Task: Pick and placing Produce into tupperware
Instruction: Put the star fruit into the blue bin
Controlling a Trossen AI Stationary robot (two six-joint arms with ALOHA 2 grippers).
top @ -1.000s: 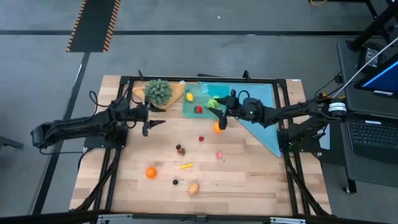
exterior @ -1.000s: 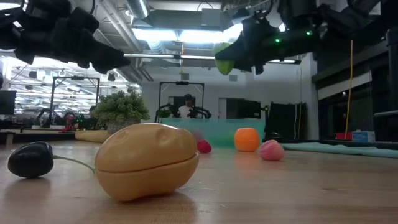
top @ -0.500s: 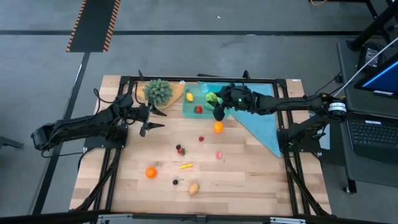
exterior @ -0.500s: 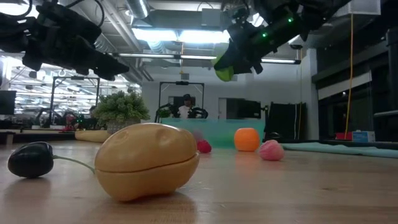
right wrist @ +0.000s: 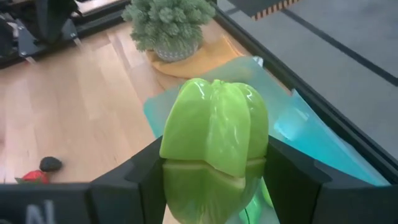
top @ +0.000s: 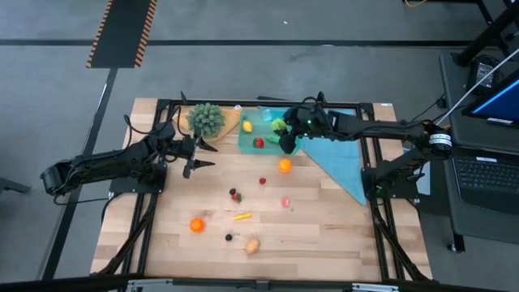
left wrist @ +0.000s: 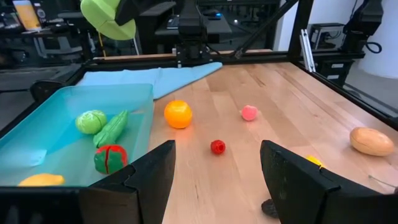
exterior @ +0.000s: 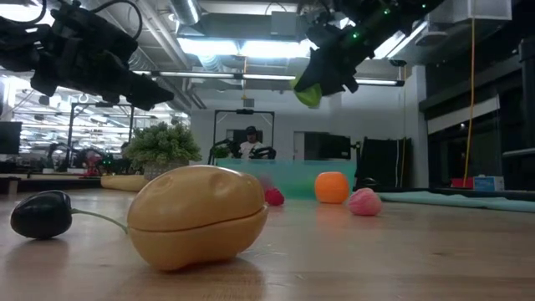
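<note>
The right gripper (right wrist: 214, 186) is clamped on a green bell pepper (right wrist: 214, 140), the piece of produce in hand, one dark finger pressed against each side of it. Directly below and just beyond it sits the tupperware (right wrist: 292, 134), with the bushy plant (right wrist: 171, 22) in its tan dish farther off past the container's end. I'd say the step is the drop: carry the pepper a touch farther over the open middle of the container, come down low, then let the fingers part, so it doesn't bounce over the shallow wall.

The left gripper (left wrist: 214, 180) hangs off to the side over bare wood with its fingers apart and nothing between them. Just ahead of it lies the tupperware (left wrist: 146, 121), and inside are a cabbage (left wrist: 91, 121), a cucumber (left wrist: 112, 128), a red piece (left wrist: 109, 157) and a yellow one (left wrist: 40, 180). Past its wall lie an orange (left wrist: 178, 114), a small red fruit (left wrist: 217, 147) and a pink one (left wrist: 249, 112).

The left wrist view shows the container's contents clearly. From the table-level camera the pepper (exterior: 308, 90) is seen held well up in the air, which the overhead view cannot tell; that view instead places the right gripper (top: 283, 135) over the container's near-right part.
</note>
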